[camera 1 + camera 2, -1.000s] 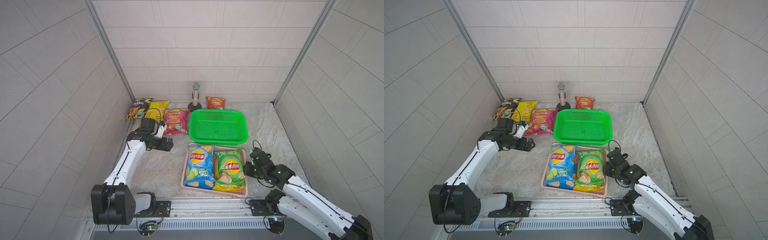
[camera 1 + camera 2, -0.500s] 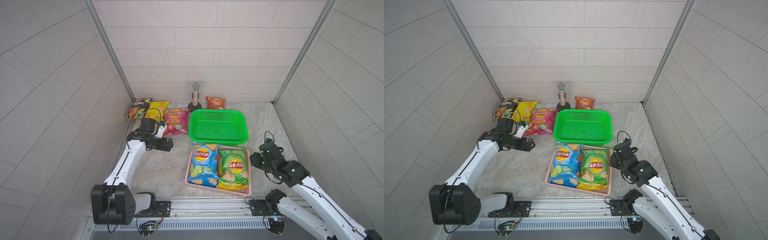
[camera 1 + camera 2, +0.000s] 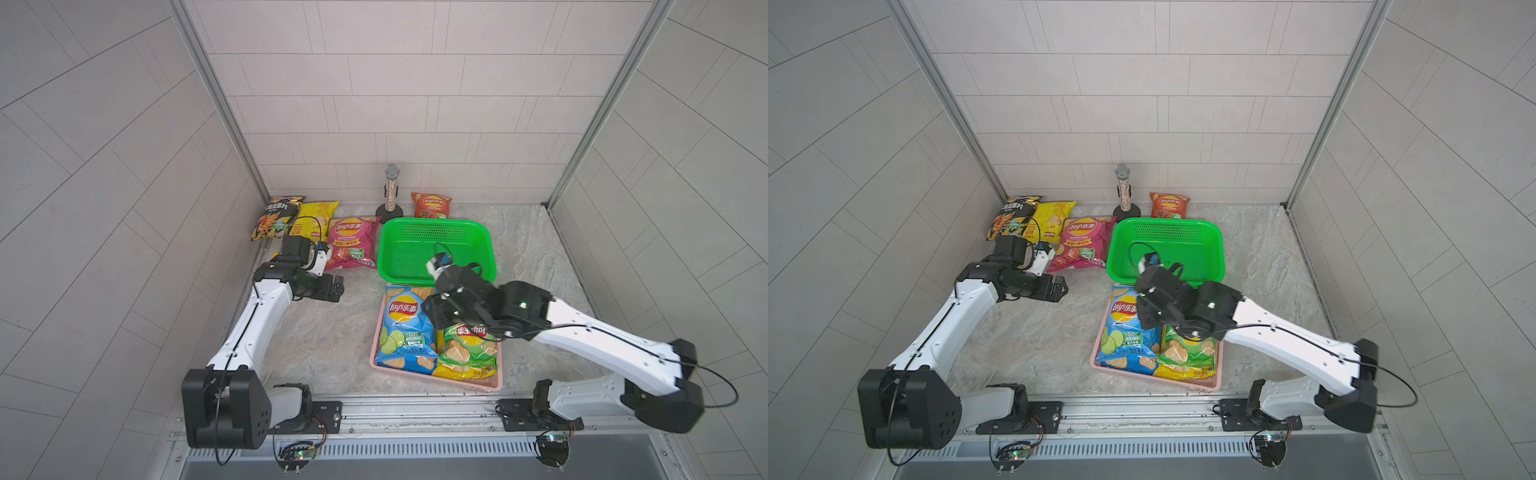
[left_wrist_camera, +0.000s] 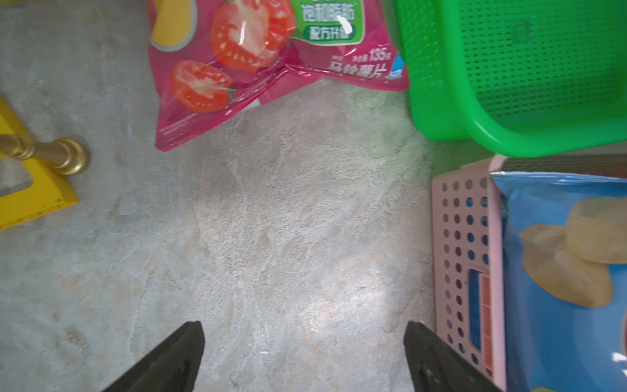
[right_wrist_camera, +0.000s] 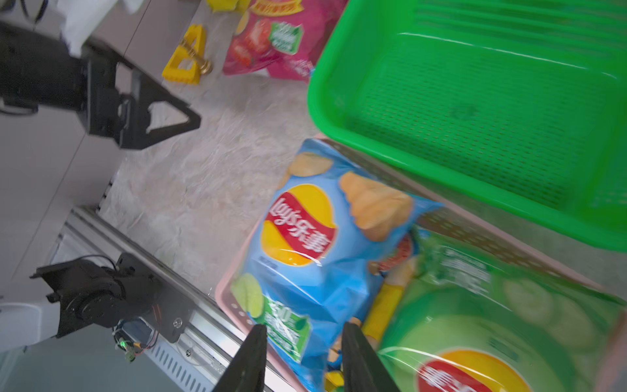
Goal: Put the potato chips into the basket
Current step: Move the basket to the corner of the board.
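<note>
On the table [image 3: 324, 332], the empty green basket [image 3: 381, 249] sits beside a pink tray [image 4: 456, 258] holding the blue Lay's bag [image 3: 405, 328] and green Lay's bag [image 3: 469, 353]. The right claw [image 5: 304, 325] hovers above, half-open, empty; glossy film could slip its pinch. The left claw [image 4: 304, 325] gapes.

Blue bag [image 3: 405, 328] and green bag [image 3: 469, 353] lie side by side in the pink tray [image 4: 464, 244] just before the green basket [image 3: 432, 232], magenta bag [image 3: 351, 243] flat just left of it, black bag [image 3: 276, 216] and yellow bag [image 3: 313, 220] overlapping at back left, small red-orange bag [image 3: 431, 204] propped upright behind it.
</note>
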You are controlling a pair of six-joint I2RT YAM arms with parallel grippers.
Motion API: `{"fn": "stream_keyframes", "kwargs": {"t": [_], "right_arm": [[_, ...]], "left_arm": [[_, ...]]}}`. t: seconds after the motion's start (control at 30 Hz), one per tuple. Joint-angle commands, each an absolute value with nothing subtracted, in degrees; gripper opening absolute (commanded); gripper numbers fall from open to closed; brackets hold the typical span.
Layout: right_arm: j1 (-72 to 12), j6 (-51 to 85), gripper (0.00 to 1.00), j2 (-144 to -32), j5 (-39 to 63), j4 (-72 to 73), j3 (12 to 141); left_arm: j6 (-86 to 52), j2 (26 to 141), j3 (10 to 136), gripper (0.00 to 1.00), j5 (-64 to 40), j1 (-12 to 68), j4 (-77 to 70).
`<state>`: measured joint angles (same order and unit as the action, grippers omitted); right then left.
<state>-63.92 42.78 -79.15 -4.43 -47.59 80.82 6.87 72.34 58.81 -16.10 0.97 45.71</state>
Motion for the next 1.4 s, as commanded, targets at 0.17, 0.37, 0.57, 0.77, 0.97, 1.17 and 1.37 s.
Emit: {"fn": "stream_keyframes", "kwargs": {"t": [0.17,0.37,0.57,0.77,0.97,1.17,1.37], "right_arm": [[-74.1,34.3,0.42,-105.4,3.3,-50.3,98.2],[-74.5,27.0,0.43,-116.3,6.3,-54.5,106.8],[-73.2,24.4,0.42,-122.9,6.1,-54.9,111.2],[-71.9,24.3,0.43,-126.8,6.5,-54.9,111.1],[-71.3,24.4,0.42,-124.2,5.1,-55.1,105.2],[-70.3,25.4,0.41,-118.1,3.9,-54.1,95.3],[-69.8,29.7,0.41,-110.6,1.9,-51.9,84.7]], "left_arm": [[2.1,71.3,61.7,1.0,-2.0,-5.1,45.0],[-0.4,71.4,62.8,1.0,-3.3,-14.5,45.3],[-1.5,71.5,63.1,1.0,-3.6,-18.9,45.2],[-1.9,71.8,63.0,1.0,-3.3,-19.6,45.0],[-2.1,71.8,63.0,1.0,-5.1,-19.6,45.0],[-2.1,72.1,63.1,1.0,-6.3,-19.6,44.9],[-1.9,72.2,63.0,1.0,-8.4,-19.6,45.1]]}}
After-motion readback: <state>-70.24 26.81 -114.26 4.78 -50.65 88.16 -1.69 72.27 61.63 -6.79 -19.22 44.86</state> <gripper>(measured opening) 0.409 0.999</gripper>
